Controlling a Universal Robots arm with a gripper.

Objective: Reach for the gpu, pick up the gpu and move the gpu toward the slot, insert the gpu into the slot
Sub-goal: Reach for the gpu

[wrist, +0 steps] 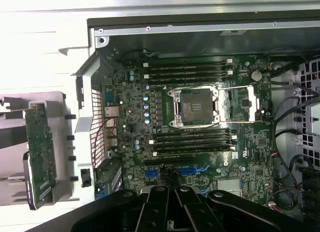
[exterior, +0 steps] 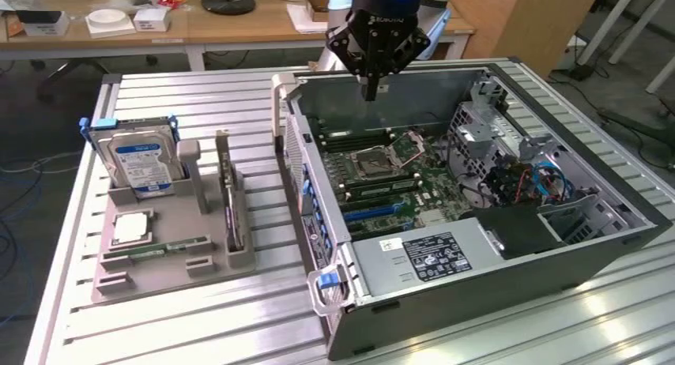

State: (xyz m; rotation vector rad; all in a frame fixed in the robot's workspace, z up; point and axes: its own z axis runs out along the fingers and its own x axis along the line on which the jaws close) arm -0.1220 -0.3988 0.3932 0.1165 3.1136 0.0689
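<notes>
Points straight down over the motherboard (exterior: pixel 406 179) with end effector (exterior: pixel 371 93) closed together, empty, well apart from gpu (exterior: pixel 228 193) standing in holder (exterior: pixel 174 223).

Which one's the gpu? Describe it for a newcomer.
Find the grey plastic fixture on the slatted metal table, on the exterior view's left of the open black computer case. The gpu, a thin green circuit-board card, stands on edge in the fixture's side nearest the case. The blue-labelled silver hard drive is blocky; the narrow green memory stick lies flat.
</notes>
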